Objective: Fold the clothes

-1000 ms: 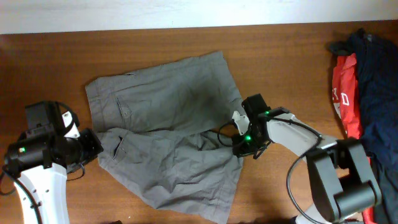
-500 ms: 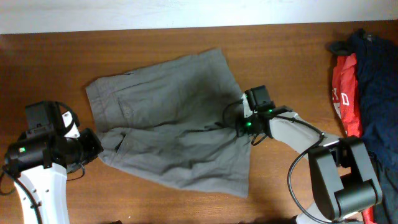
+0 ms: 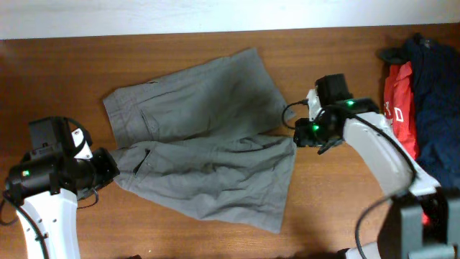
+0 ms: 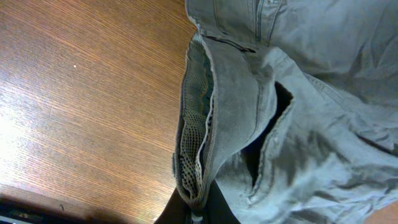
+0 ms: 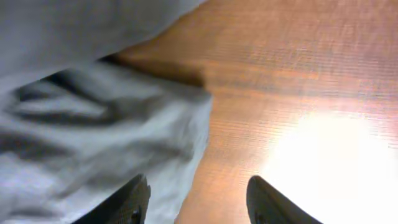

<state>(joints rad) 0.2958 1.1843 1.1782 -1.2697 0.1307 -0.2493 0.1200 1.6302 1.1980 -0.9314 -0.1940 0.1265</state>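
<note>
The grey-olive shorts (image 3: 201,144) lie wrinkled and partly lifted mid-way across the wooden table (image 3: 323,57), legs side by side, no fold made. The left gripper (image 4: 198,208) pinches the waistband (image 4: 208,112). The right gripper (image 5: 199,202) hangs spread and empty just beside the leg hem (image 5: 193,124). All the folding seems left to do.

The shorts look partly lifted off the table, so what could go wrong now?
1. The left gripper pinches the waistband of the shorts; a tug might drag and bunch them.
2. The right gripper is open beside one leg, holding nothing; that leg lies wrinkled and askew, so a fold may come out crooked.
3. The pile of other clothes sits close to the right arm; a wide swing might snag it.
</note>
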